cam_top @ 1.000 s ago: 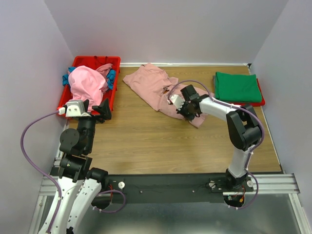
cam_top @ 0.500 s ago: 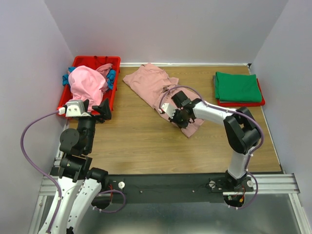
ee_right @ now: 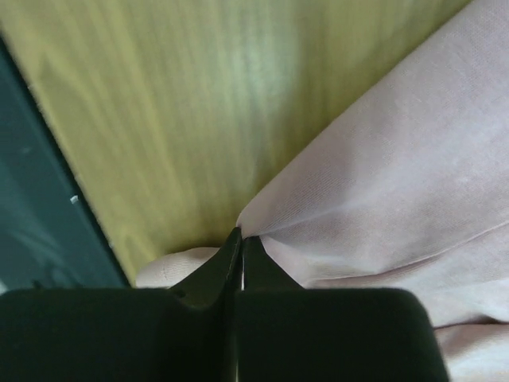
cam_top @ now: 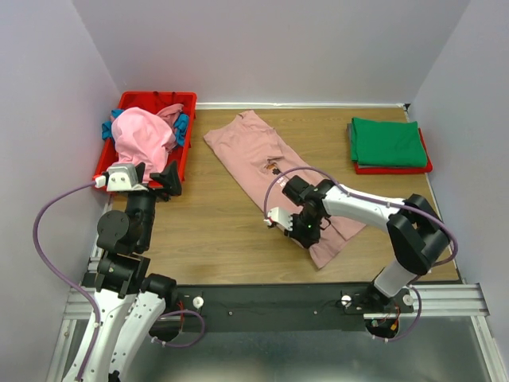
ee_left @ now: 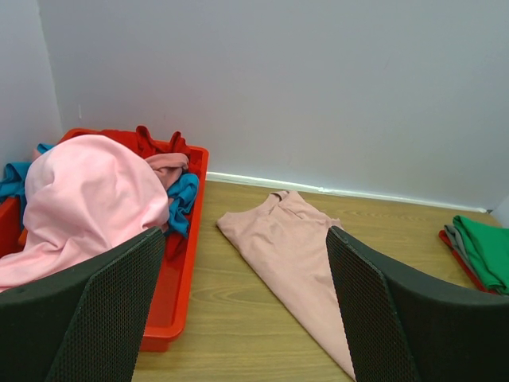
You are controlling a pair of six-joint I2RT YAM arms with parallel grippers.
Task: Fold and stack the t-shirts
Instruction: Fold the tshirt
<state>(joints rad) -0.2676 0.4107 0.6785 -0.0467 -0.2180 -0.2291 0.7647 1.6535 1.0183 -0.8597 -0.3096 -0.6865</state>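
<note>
Top external view: the right claw [cam_top: 306,229] is pinched tight on an edge of the dusty-pink t-shirt [cam_top: 258,151], which lies spread diagonally across the desk [cam_top: 207,223]. The left claw [cam_top: 153,177] gapes wide, holding nothing, just beside the red bin [cam_top: 188,99], where a brighter pink t-shirt [cam_top: 141,135] is heaped. A folded green t-shirt [cam_top: 388,142] sits at the far right.

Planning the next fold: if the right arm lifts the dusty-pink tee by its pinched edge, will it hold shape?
Probably not: the dusty-pink tee lies limp and creased, so it should sag. Likely light: the right fingers hold it by one thin edge. It may slide on the smooth table.
</note>
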